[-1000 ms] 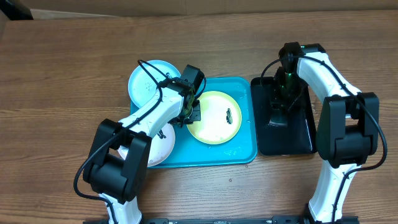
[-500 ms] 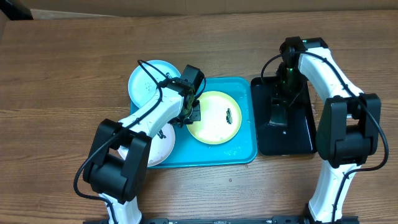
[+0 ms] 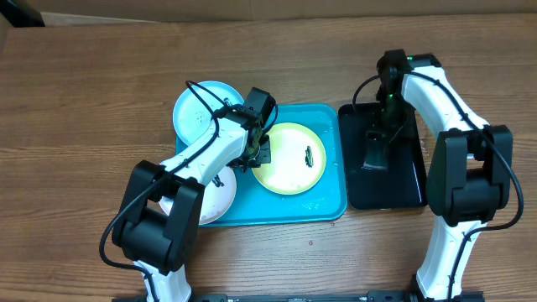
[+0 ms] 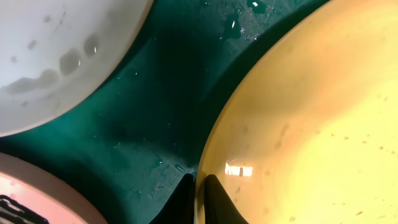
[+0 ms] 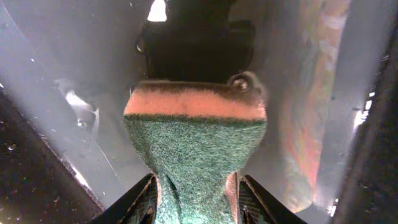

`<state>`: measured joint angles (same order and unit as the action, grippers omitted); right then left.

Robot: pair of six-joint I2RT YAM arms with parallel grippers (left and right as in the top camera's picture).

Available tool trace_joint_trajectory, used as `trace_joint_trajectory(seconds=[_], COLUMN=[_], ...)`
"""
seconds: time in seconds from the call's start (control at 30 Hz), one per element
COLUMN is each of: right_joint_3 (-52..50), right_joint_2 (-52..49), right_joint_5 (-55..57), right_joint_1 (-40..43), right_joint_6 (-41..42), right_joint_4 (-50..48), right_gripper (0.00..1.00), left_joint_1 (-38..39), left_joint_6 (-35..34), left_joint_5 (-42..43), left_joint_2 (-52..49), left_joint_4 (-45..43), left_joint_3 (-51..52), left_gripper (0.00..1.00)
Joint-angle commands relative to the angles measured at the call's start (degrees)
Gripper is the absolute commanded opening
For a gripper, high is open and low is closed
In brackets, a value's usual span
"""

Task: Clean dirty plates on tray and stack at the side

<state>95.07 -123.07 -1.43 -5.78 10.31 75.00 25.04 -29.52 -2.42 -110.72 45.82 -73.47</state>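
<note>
Between my left jaws: yellow-green plate (image 4: 298, 124) rim, am pinching it tight, plate lying on turquoise tray (image 4: 161, 112). Between my right jaws: am gripping green sponge (image 5: 196, 155), black tray (image 3: 394, 184) beneath.

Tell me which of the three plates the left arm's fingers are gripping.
The yellow-green plate, with the dark smear: the left fingers pinch its rim. The light blue plate and white plate lie ungripped.

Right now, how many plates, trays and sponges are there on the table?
Plates: 3 (blue plate, white plate, yellow-green plate)
Trays: 2 (turquoise tray, black tray)
Sponges: 1 (sponge)
Total: 6
</note>
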Motion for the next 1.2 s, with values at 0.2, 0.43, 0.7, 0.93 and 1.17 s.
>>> trace_joint_trajectory(seconds=[0.2, 0.43, 0.7, 0.93, 1.17], right_joint_3=[-0.63, -1.64, -3.48, -2.99, -2.32], right_joint_2=[0.63, 0.63, 0.63, 0.66, 0.7], right_joint_5=[-1.22, -0.94, -0.79, -0.81, -0.81], right_joint_1=[-0.55, -0.55, -0.55, -0.48, -0.48], right_joint_6=[0.39, 0.39, 0.39, 0.15, -0.11], right_joint_4=[0.48, -0.9, -2.14, -2.19, -1.49], right_gripper=[0.47, 0.46, 0.33, 0.04, 0.04], left_joint_1=[-0.26, -0.26, -0.26, -0.26, -0.26], left_joint_6=[-0.31, -0.31, -0.31, -0.31, -0.33], left_joint_5=[-0.74, -0.74, -0.74, -0.76, -0.76], left_joint_2=[-0.72, -0.72, -0.72, -0.72, -0.72], left_joint_4=[0.26, 0.31, 0.28, 0.22, -0.68], left_joint_3=[0.59, 0.59, 0.59, 0.59, 0.59], left_gripper=[0.08, 0.09, 0.09, 0.09, 0.15])
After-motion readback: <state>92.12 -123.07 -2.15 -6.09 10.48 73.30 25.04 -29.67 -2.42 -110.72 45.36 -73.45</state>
